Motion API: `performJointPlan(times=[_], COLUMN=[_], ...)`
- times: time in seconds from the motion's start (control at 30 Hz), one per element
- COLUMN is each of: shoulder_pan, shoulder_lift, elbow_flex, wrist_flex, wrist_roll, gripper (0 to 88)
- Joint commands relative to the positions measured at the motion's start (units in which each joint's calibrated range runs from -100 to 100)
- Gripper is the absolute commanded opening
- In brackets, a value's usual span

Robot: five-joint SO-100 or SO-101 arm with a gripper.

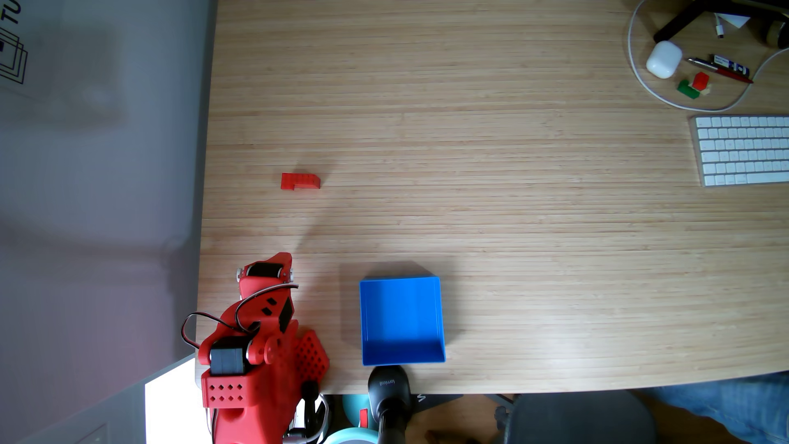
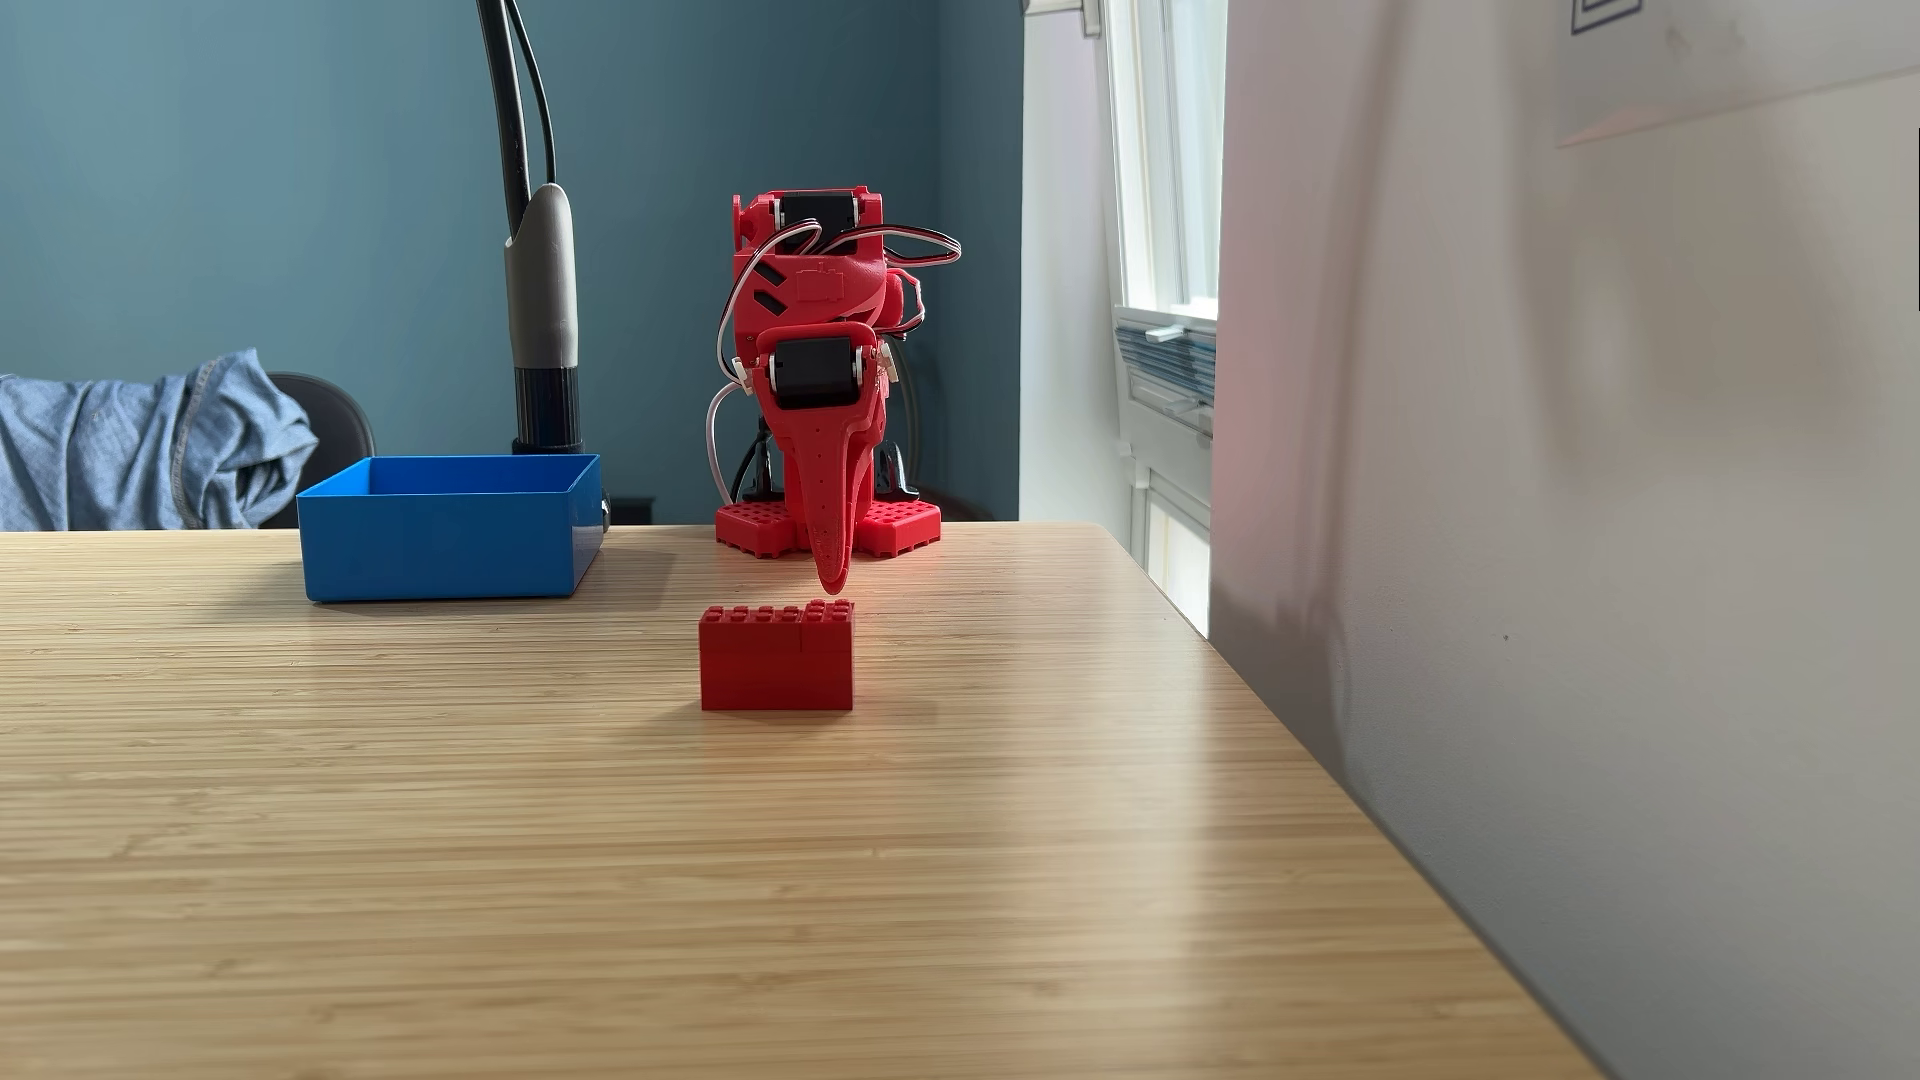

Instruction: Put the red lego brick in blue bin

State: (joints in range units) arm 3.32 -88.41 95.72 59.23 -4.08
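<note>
The red lego brick (image 1: 300, 181) lies alone on the wooden table, left of centre in the top-down fixed view; in the low fixed view the brick (image 2: 776, 656) stands in front of the arm. The blue bin (image 1: 401, 318) sits open and empty near the table's lower edge, to the right of the red arm (image 1: 260, 324). In the low fixed view the bin (image 2: 447, 545) is left of the arm. My gripper (image 2: 831, 582) hangs pointing down from the folded arm, behind the brick and apart from it. Its fingers are together with nothing held.
A white keyboard (image 1: 745, 149) lies at the right edge. An earbud case (image 1: 664, 59), pens, a cable and a small red-and-green block (image 1: 694, 85) sit at the top right. A black camera stand (image 1: 388, 397) is clamped right below the bin. A wall (image 2: 1558, 519) borders the table.
</note>
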Motion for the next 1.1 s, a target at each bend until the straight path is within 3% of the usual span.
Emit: performJointPlan(times=[0.0, 0.4, 0.6, 1.07], shoulder_pan=[0.18, -0.04, -0.11, 1.33], shoulder_lift=[-0.08, 0.26, 2.33, 38.37], elbow_flex=[-1.35, -8.97, -16.41, -45.09], wrist_flex=[-0.88, -0.48, 0.17, 1.15], wrist_roll=[-0.78, 0.73, 2.69, 2.25], gripper=[0.1, 0.4, 15.0, 29.8])
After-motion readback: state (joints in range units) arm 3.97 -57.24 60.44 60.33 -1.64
